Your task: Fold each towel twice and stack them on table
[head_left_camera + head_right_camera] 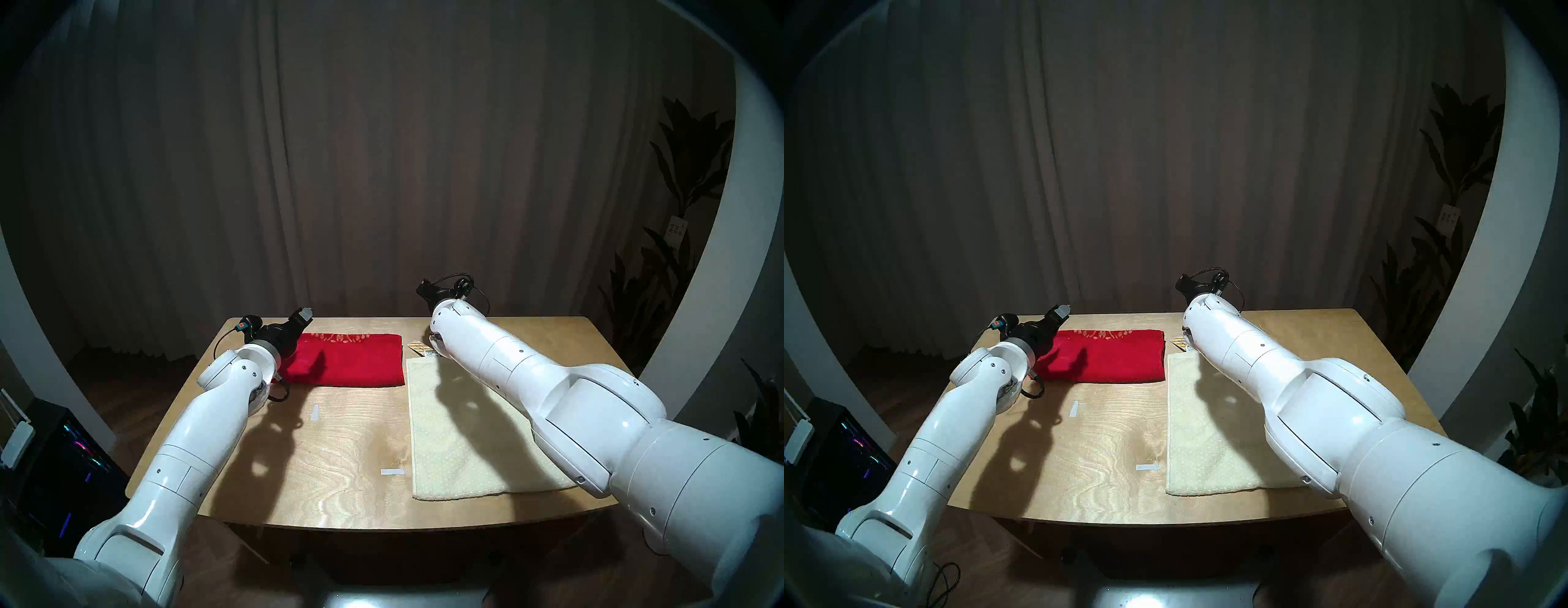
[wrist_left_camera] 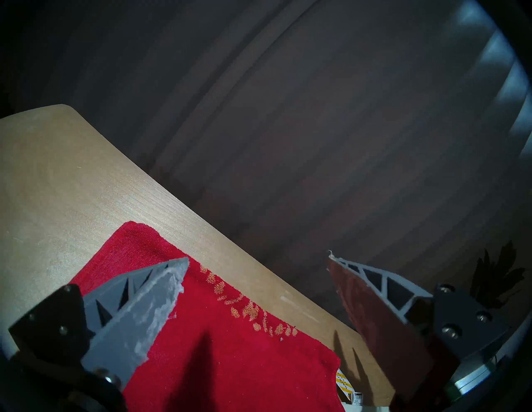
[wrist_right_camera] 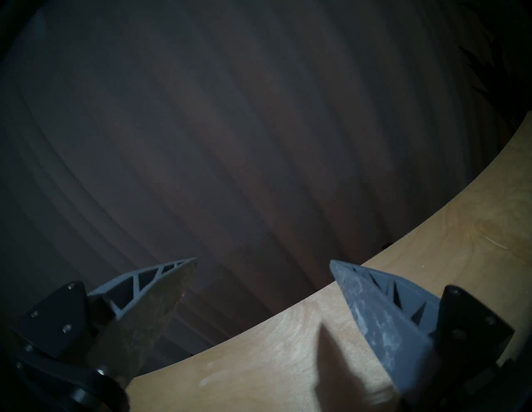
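Observation:
A red towel (image 1: 348,361) with a gold pattern along its far edge lies folded flat at the back left of the table (image 1: 331,467). A cream-white dotted towel (image 1: 458,433) lies flat on the right half, partly under my right arm. My left gripper (image 1: 304,316) hovers open above the red towel's (image 2: 230,345) far left corner, its fingers wide apart in the left wrist view (image 2: 257,257) and holding nothing. My right gripper (image 3: 263,260) is open and empty over the table's far edge (image 3: 288,345), beyond the cream towel (image 1: 1208,446).
A small striped paper tag (image 1: 422,349) lies between the two towels at the back. Two white tape marks (image 1: 315,412) (image 1: 392,471) are on the bare wood. A dark curtain hangs behind the table, plants (image 1: 687,178) stand at the right, and a computer case (image 1: 63,467) sits on the floor at the left.

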